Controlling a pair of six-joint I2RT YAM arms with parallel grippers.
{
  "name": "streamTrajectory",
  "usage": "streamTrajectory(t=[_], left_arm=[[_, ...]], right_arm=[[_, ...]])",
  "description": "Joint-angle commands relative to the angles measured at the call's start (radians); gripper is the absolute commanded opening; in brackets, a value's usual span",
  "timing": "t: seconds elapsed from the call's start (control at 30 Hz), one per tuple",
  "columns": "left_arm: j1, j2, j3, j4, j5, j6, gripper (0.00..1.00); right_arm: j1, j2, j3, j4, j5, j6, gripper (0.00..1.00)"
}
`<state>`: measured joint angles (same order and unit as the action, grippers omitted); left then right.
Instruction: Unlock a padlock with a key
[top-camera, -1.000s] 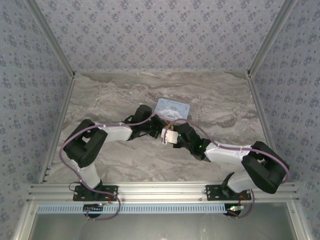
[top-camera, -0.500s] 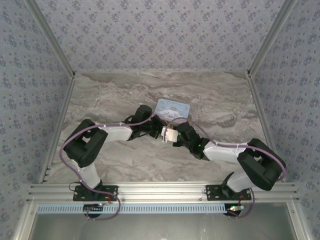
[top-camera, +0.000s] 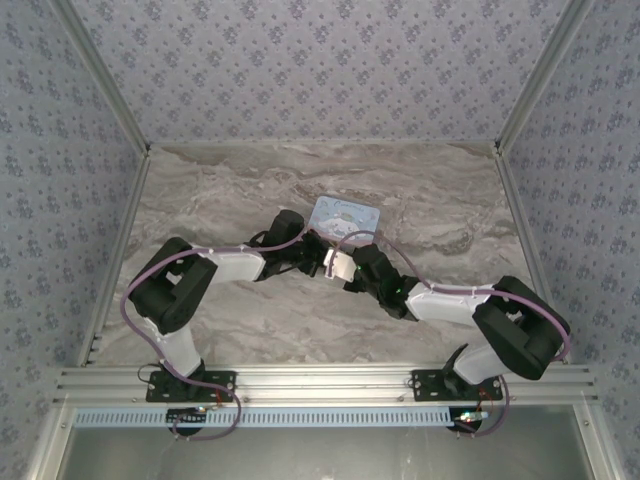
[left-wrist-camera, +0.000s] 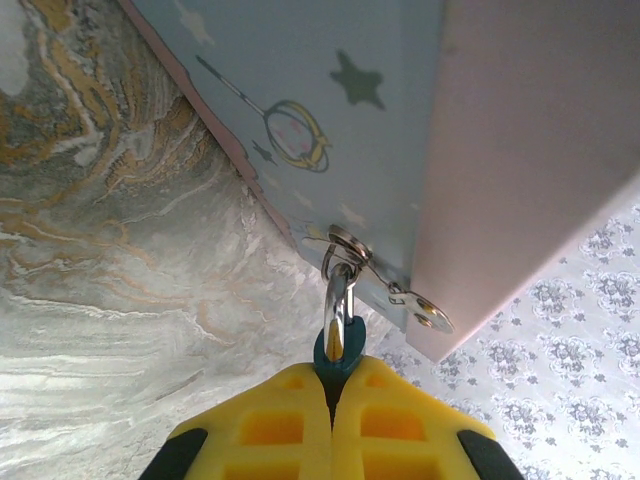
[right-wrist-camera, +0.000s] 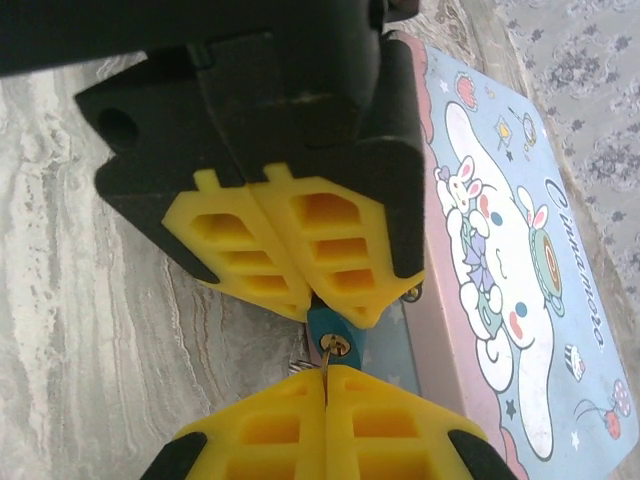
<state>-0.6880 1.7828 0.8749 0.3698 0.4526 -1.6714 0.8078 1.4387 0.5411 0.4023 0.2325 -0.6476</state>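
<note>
The left gripper (right-wrist-camera: 312, 303) and right gripper (right-wrist-camera: 325, 375) meet tip to tip just beside the tin box (right-wrist-camera: 500, 250), blocking the middle of the desk (top-camera: 200, 200), whose bare marble lies open either side and beyond.

Legible text: one dark-blue cursive word (right-wrist-camera: 578, 268) printed on the lid of the tin box (right-wrist-camera: 440, 330), visible in the right wrist view. It reads "Cinnamo", with the following letters hard to make out, and it runs along the lid beside the white cartoon figure (right-wrist-camera: 490, 240). In the top external view the print on the tin box (top-camera: 345, 216) is too small to read.
</note>
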Motion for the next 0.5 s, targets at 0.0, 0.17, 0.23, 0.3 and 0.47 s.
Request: streamTrajectory(t=[0.0, 0.17, 0.23, 0.3, 0.47], left_arm=[[-0.011, 0.001, 0.021, 0.050, 0.046, -0.013, 0.00], [-0.013, 0.001, 0.019, 0.060, 0.047, -0.018, 0.00], [-0.012, 0.001, 0.018, 0.061, 0.046, -0.020, 0.00], [-0.013, 0.001, 0.017, 0.061, 0.046, -0.019, 0.00], [-0.014, 0.004, 0.016, 0.063, 0.046, -0.020, 0.00]], right_arm=[[0.012, 0.014, 0.034, 0.019, 0.063, 0.128, 0.00], [0.015, 0.023, 0.035, 0.019, 0.070, 0.259, 0.00], [0.014, 0.022, 0.021, 0.042, 0.063, 0.309, 0.00], [0.014, 0.023, 0.006, 0.061, 0.040, 0.353, 0.00], [0.008, 0.026, -0.023, 0.102, -0.058, 0.480, 0.00]])
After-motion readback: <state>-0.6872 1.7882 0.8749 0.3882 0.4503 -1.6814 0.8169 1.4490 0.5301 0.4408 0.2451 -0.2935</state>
